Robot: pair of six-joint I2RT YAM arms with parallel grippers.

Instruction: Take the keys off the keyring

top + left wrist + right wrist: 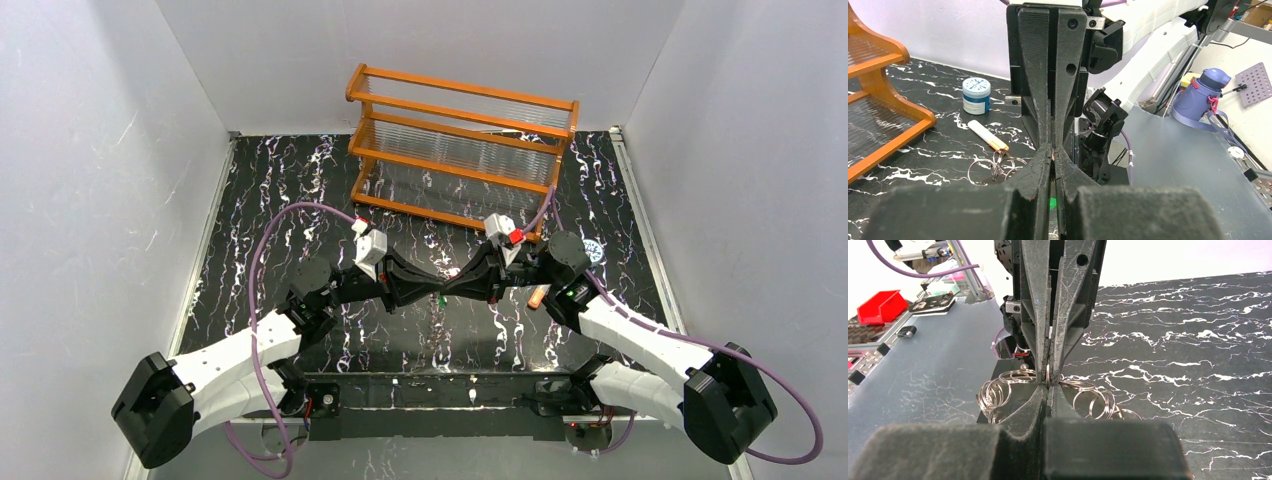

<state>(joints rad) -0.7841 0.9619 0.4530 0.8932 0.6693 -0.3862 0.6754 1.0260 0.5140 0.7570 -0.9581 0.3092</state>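
Note:
My two grippers meet tip to tip over the middle of the table, the left (pixel 432 286) and the right (pixel 452 282). The keyring shows as a bunch of thin silvery split rings (pixel 998 392), not a toothed ring; they hang on both sides of my right gripper (pixel 1049 385). That gripper is shut on one ring. My left gripper (pixel 1053 152) is shut on a thin metal sliver of the same bunch, with loose rings (pixel 995 167) beside it. One key's green head (pixel 1051 203) shows below the left jaws and in the top view (pixel 441 298). Other keys are hidden.
An orange wooden rack (pixel 460 150) stands at the back. A small jar with a blue-white lid (pixel 976 95) and a clear tube with an orange cap (pixel 988 136) lie right of the grippers, also in the top view (pixel 592 250) (pixel 537 297).

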